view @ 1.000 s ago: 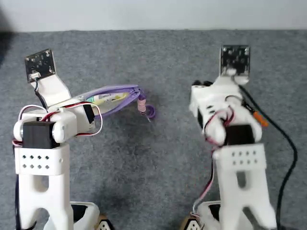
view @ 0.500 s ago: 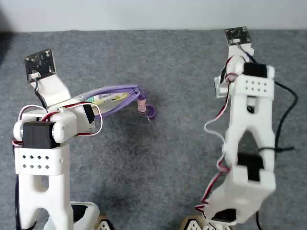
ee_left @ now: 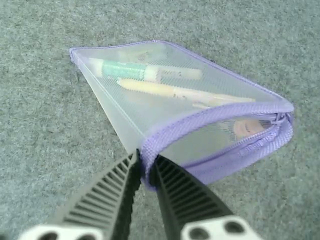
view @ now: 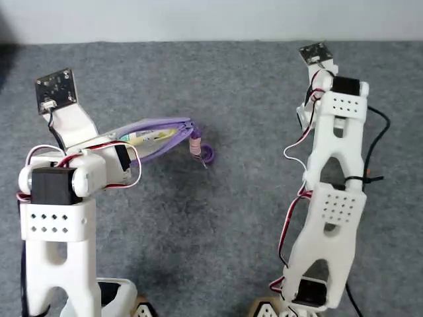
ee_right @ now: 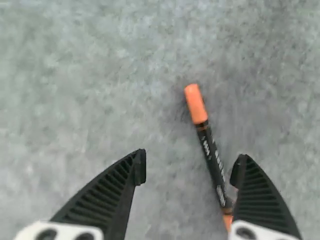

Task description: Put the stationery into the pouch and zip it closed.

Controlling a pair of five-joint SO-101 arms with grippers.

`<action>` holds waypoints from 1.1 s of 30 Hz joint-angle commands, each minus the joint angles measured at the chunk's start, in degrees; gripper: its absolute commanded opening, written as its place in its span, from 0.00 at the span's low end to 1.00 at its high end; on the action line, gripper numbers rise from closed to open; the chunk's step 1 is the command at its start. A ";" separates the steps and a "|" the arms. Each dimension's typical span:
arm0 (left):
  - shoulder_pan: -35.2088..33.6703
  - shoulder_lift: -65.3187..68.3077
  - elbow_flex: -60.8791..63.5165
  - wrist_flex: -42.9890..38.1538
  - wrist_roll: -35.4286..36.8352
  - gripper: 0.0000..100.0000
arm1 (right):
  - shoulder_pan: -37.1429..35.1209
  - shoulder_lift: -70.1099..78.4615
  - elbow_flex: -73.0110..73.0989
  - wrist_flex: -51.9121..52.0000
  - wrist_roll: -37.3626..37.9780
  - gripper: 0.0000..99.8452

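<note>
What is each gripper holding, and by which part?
Left gripper pinches the pouch by its purple zipper edge. Right gripper, open over the orange-capped pen, holds nothing.

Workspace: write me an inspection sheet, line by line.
Surface: grey carpet, flat.
Job's things: pouch, mouth open, with a marker and a pencil inside; pen loose on the carpet.
Clutter: nothing seen.
Claws: left claw shut on the pouch's rim; right claw open over the carpet, the pen by one finger.
Cables: wires along both arms; black cable beside the right arm.
Surroundings: pale wall behind the carpet.
</note>
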 commanded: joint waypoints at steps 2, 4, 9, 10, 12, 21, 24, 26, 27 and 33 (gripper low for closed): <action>0.53 -0.44 -0.31 0.18 0.35 0.01 | 0.92 6.73 -11.52 0.57 0.88 0.28; 0.53 -0.44 -0.31 0.26 0.35 0.01 | 1.54 10.33 -14.59 0.75 0.88 0.28; 0.53 -0.53 -0.31 0.97 0.44 0.01 | 1.63 16.13 -18.81 1.80 2.64 0.22; 0.53 -0.53 -0.31 0.97 0.44 0.01 | 1.54 16.66 -19.16 2.59 3.16 0.17; 0.53 -0.53 -0.31 0.97 0.44 0.01 | 1.36 17.19 -20.04 4.18 3.08 0.09; 0.53 -0.53 -0.31 0.97 0.44 0.01 | 1.36 17.10 -31.74 17.27 2.90 0.02; 0.53 -0.53 -0.40 0.97 0.44 0.01 | 1.45 17.10 -37.63 20.88 0.62 0.01; 0.53 -0.53 -0.40 0.97 0.44 0.01 | 1.89 17.01 -39.47 20.88 -0.79 0.01; 0.53 -0.53 -0.40 0.97 0.44 0.01 | 2.33 17.01 -39.56 20.88 -0.79 0.01; 0.53 -0.53 -0.48 0.97 0.44 0.01 | 4.09 9.89 -33.32 21.05 -1.23 0.01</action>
